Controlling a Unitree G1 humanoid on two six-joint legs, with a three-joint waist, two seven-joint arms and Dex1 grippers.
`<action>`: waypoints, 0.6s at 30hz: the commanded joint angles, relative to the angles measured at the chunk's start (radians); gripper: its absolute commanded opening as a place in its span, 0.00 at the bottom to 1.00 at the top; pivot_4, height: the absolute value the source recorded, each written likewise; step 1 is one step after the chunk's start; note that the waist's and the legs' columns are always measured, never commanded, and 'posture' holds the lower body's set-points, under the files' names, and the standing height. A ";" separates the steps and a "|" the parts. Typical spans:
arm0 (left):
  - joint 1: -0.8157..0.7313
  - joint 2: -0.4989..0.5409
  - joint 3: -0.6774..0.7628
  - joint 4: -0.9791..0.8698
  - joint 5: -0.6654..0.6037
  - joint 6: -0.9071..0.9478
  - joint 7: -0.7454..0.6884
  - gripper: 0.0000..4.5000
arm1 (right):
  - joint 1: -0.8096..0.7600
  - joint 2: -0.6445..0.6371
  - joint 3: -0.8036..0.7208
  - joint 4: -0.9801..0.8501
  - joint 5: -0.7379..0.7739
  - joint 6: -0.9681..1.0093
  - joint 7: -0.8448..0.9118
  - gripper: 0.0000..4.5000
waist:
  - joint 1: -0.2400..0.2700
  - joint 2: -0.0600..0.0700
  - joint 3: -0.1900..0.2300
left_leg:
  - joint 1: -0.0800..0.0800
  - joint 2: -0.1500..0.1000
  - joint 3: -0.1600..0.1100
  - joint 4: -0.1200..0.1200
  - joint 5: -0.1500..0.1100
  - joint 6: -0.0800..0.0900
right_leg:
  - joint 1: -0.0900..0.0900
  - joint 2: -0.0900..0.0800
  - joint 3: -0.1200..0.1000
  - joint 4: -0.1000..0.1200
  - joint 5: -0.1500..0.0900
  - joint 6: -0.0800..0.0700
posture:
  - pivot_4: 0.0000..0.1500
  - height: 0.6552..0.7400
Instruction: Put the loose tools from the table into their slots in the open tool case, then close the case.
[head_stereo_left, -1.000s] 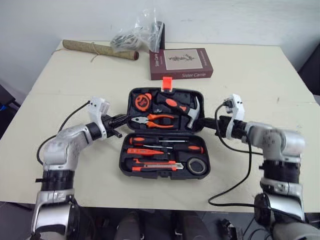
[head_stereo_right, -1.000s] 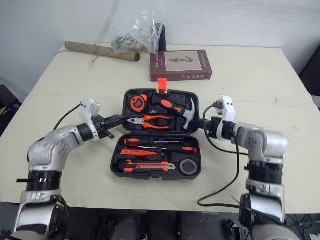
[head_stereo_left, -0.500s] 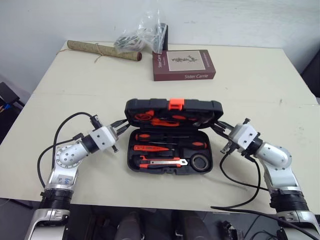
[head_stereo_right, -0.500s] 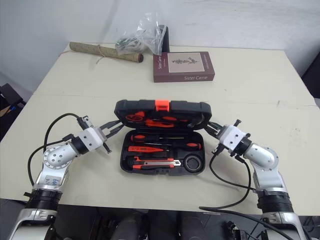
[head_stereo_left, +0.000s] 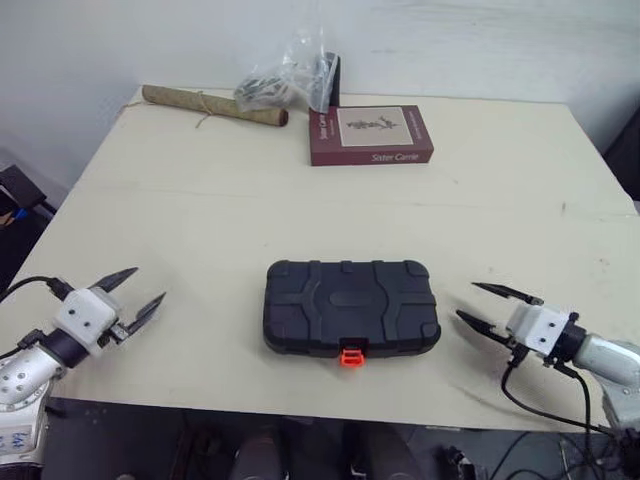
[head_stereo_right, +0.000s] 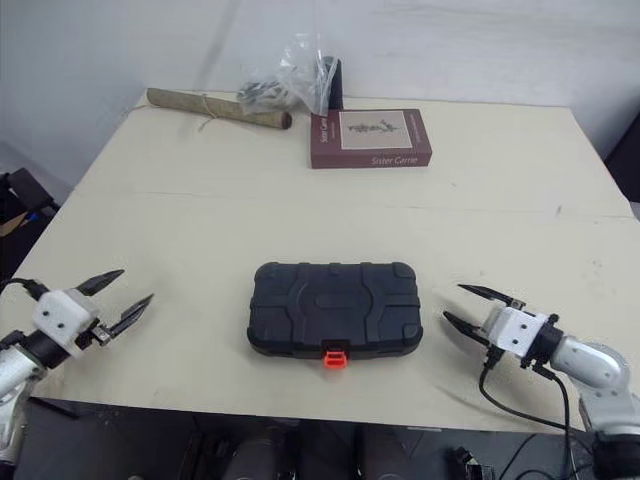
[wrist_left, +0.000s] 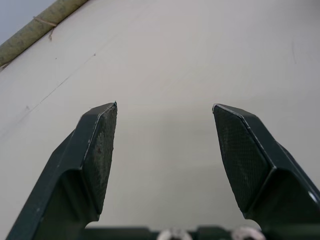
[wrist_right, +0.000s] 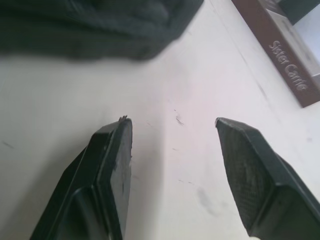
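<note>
near the front edge of the table (head_stereo_left: 200, 200), midway between the two arms, the tool case (head_stereo_left: 351, 308) lies flat with its lid down. its ribbed black top faces up and its red latch (head_stereo_left: 351, 356) sits at the side nearest the robot.

left claw (head_stereo_left: 148, 283): fingers apart, holding nothing, over bare table well to the left of the case.

right claw (head_stereo_left: 466, 300): fingers apart, holding nothing, near the case's right end but not touching it. its wrist view shows the dark corner of the case beyond the finger pads (wrist_right: 112, 165), with bare table between.

far edge, well apart from the case: a brown book (head_stereo_left: 371, 134), a tied roll (head_stereo_left: 213, 103) and a crumpled clear bag (head_stereo_left: 290, 70). none of these looks like a tool for the case.

step in hand, as judged: the last one. with the lid down and nothing but the far-edge clutter beside it, stowing and closing both read as done. whether the latch is snapped home cannot be told from here.

next move, as judged: at most a short press on the latch with one claw, its fingers brought together for a firm push. the other claw would steady the case against sliding.
</note>
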 joint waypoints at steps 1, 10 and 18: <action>-0.128 0.001 -0.064 -0.064 -0.054 0.121 -0.033 0.56 | 0.109 -0.076 -0.009 -0.209 0.189 0.261 0.128 0.43 | 0.012 0.001 0.001 | 0.003 0.000 0.000 -0.001 0.000 0.000 | 0.003 0.000 0.000 -0.001 0.000 0.000 | 1.00 1.00; -0.520 -0.107 -0.394 0.074 0.030 0.452 -0.148 0.03 | 0.139 -0.098 0.157 -0.537 0.231 0.700 0.171 0.00 | 0.007 0.000 0.000 | 0.008 0.000 0.001 -0.002 -0.002 -0.001 | 0.008 0.003 0.001 -0.004 0.000 0.000 | 1.00 1.00; -0.645 -0.188 -0.518 0.219 0.086 0.516 -0.259 0.03 | -0.044 0.024 0.233 -0.367 0.024 0.651 0.115 0.00 | 0.002 -0.005 0.000 | 0.008 0.001 0.002 0.000 -0.002 -0.001 | 0.007 0.005 0.002 -0.003 0.000 0.000 | 1.00 1.00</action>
